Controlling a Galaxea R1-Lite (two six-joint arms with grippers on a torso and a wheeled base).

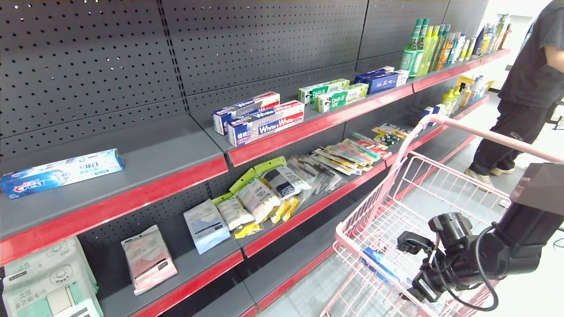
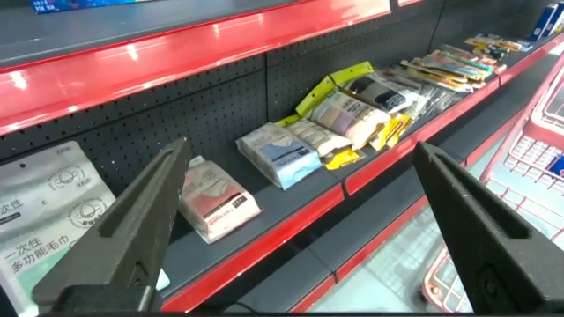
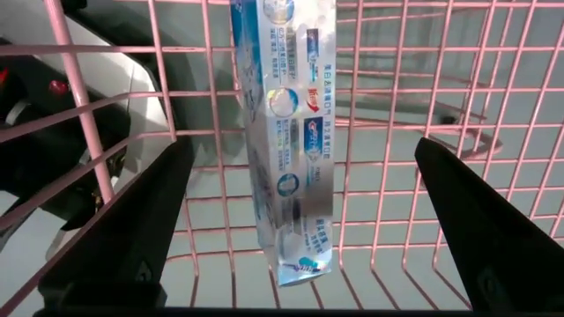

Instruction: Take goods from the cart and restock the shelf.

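Shelf [image 1: 145, 154]: dark grey sheet metal, perforated back panel, glossy red front lips. Flat cartons [image 1: 264, 121] on upper tier, soft plastic packets [image 2: 282, 154] on lower tier.
Cart [image 1: 484, 134]: pink wire mesh, tubular handle, just beside shelf.
Toothpaste box [image 3: 291, 132]: long, narrow, shiny blue-silver carton, lying on cart's wire floor.
Right gripper [image 3: 301, 145]: black wedge fingers spread wide, nothing held, above toothpaste box inside cart.
Left gripper [image 2: 300, 145]: likewise spread wide, nothing held, facing packets.
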